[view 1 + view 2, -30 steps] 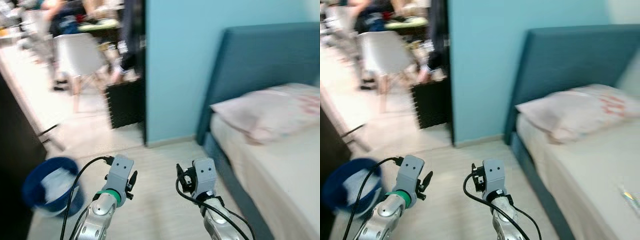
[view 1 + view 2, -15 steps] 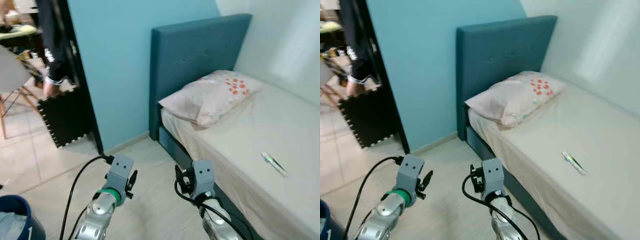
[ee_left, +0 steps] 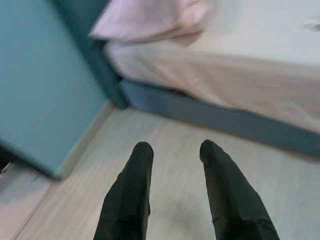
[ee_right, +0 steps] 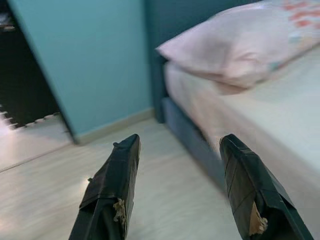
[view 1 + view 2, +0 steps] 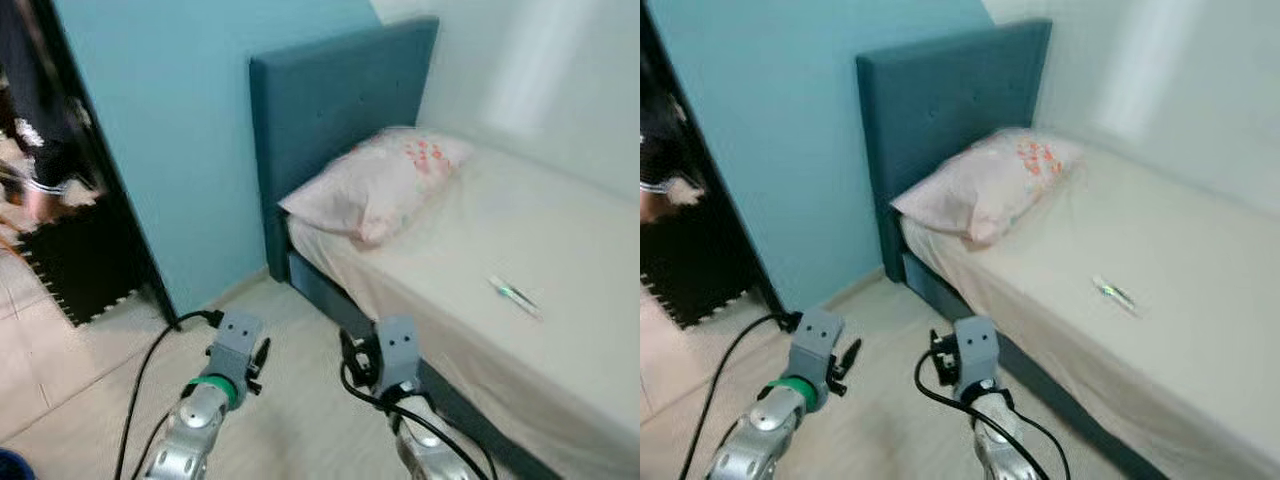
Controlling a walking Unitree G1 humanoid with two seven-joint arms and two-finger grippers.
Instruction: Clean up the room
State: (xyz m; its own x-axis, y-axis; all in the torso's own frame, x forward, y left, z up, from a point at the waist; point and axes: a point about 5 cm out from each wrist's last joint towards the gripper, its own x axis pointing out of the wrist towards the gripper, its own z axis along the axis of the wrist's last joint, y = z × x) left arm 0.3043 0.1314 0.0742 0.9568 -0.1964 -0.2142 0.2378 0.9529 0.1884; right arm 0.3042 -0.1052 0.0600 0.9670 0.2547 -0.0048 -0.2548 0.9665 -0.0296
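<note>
While both arms hang forward with nothing held, the step in hand reads as search and approach. Item: small slim object [image 5: 515, 296], pale with a green streak, possibly a tube or wrapper, too small to identify; lies flat on the bed [image 5: 580, 240] at about 2 o'clock, well apart from the pillow [image 5: 375, 180] at 12. Left gripper [image 3: 172, 150]: fingers parted, empty, above bare floor. Right gripper [image 4: 177, 145]: fingers wide apart, empty. Next move, by judgement: step closer and reach the right arm over the mattress edge.
</note>
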